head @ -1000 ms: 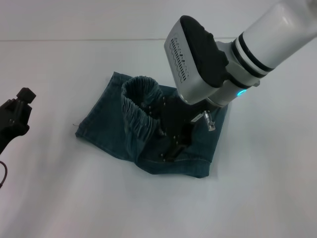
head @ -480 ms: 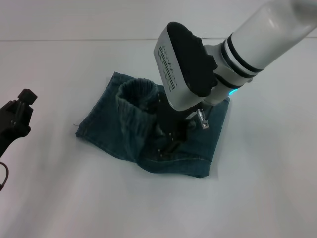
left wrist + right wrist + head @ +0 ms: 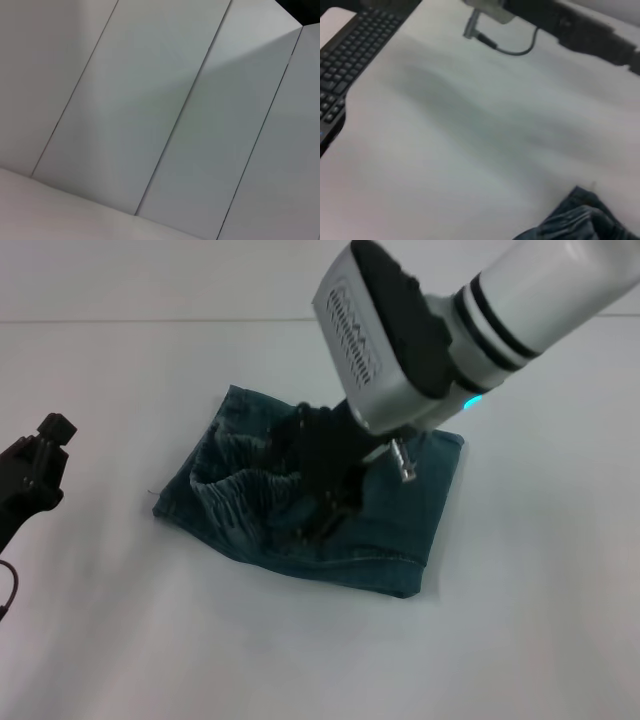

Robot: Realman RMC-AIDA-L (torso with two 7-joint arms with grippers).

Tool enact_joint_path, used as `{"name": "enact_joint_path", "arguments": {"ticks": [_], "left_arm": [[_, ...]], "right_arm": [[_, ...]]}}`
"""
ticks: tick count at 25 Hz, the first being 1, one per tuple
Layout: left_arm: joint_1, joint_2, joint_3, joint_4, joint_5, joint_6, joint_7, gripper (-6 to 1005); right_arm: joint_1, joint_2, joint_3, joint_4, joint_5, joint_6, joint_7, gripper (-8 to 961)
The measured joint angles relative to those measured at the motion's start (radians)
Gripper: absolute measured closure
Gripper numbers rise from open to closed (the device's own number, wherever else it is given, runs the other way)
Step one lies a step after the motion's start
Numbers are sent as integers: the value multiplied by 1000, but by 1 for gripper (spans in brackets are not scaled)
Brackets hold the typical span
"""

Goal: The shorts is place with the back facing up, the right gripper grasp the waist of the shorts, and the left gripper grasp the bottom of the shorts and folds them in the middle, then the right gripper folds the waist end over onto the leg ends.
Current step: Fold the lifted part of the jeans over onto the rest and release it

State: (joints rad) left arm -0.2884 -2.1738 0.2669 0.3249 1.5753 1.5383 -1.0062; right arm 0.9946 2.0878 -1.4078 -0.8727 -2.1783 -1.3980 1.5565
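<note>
The blue denim shorts (image 3: 400, 530) lie folded on the white table (image 3: 520, 620) in the head view. Their ribbed elastic waist (image 3: 235, 490) is turned over to the left and rests low on the leg ends. My right gripper (image 3: 305, 502) reaches down from the upper right and is open at the waist fabric, its black fingers pressed into the bunched cloth. A corner of the shorts (image 3: 585, 220) shows in the right wrist view. My left gripper (image 3: 35, 470) stays parked at the table's left edge, away from the shorts.
A black keyboard (image 3: 345, 65) lies off one side of the table in the right wrist view, with a dark arm and cable (image 3: 510, 47) beyond. The left wrist view shows only pale wall panels (image 3: 160, 120).
My right gripper has swung left and up, carrying the raised waist loop over and flattening it onto the leg ends. The left arm has not moved.
</note>
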Motion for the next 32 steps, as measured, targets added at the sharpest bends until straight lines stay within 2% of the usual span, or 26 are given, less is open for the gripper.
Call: {"name": "enact_joint_path", "arguments": {"ticks": [3,8,16,20,22,23,24,26,29,32], "left_arm": [[0,1,0,3,0,-1,0,955],[0,3,5,10,1,9,0,952],[0,8,46,58,27,18,-9,910],[7,9,111,109,60,25,-10,872],[8,11,133,142,112,46,-10,853],[6,16,146,174,178,81,-21,843],[6,16,146,174,178,81,-21,801],[-2,26,155,224,276,137,-64,716],[-8,34,154,263,345,187,-97,600],[-1,37,154,301,373,230,-99,509]], "right_arm": [[-25,-1,55,-50,-2,-22,-1,29],[-108,-2,140,-192,2,-60,38,29],[-235,0,216,-384,2,-176,345,29],[-240,-4,258,-405,-57,-202,576,29],[-233,-4,284,-403,-101,-230,649,29],[-230,-5,297,-402,-120,-245,677,29],[-227,-6,312,-401,-135,-263,702,29],[-223,-10,337,-396,-148,-301,748,29],[-218,-11,355,-375,-151,-334,792,29],[-205,-12,357,-317,-172,-329,824,29]]}}
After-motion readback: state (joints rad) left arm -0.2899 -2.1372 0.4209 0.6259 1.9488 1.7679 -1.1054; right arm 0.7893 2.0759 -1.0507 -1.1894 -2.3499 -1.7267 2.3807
